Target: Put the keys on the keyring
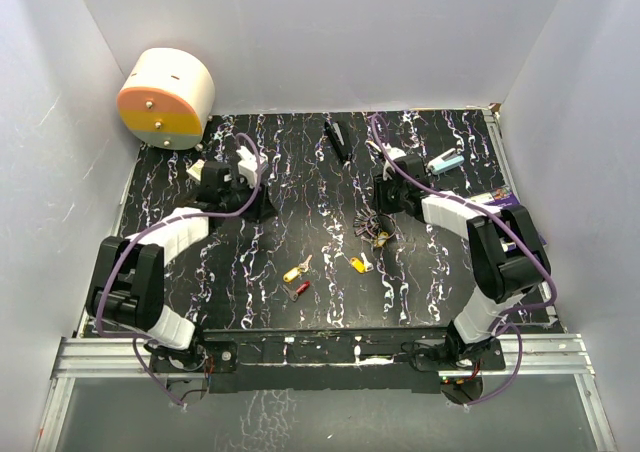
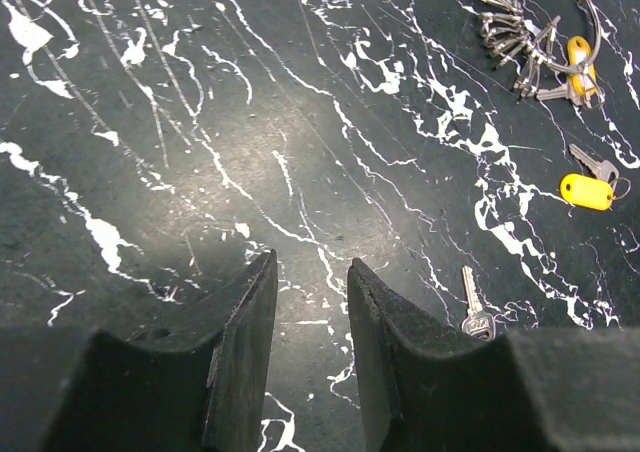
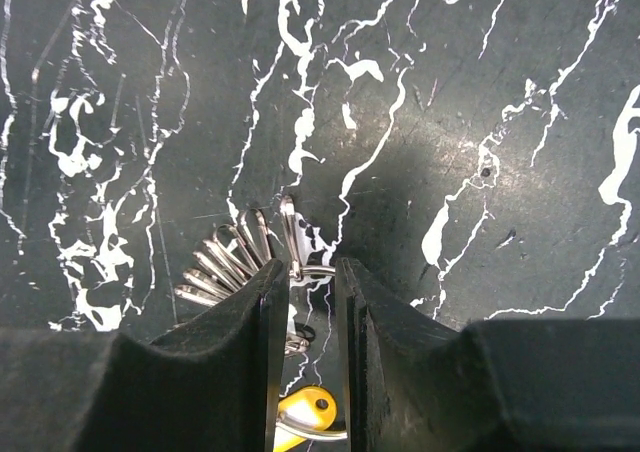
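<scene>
The keyring (image 1: 372, 226) lies mid-table with a fan of plain silver keys and one yellow-headed key on it. My right gripper (image 1: 384, 210) hangs low over it. In the right wrist view the jaws (image 3: 312, 264) stand a narrow gap apart astride the ring (image 3: 215, 262), with the yellow key head (image 3: 310, 408) between them. Loose keys lie nearer the front: a yellow one (image 1: 293, 271), a red one (image 1: 300, 289) and another yellow one (image 1: 357, 264). My left gripper (image 2: 312, 272) is open and empty above bare table, left of the keyring (image 2: 560, 12).
A round white and orange container (image 1: 165, 97) stands at the back left. A black pen-like tool (image 1: 337, 140) lies at the back centre. A light blue item (image 1: 447, 160) lies at the back right. A silver key (image 2: 470, 297) lies beside my left gripper's right finger.
</scene>
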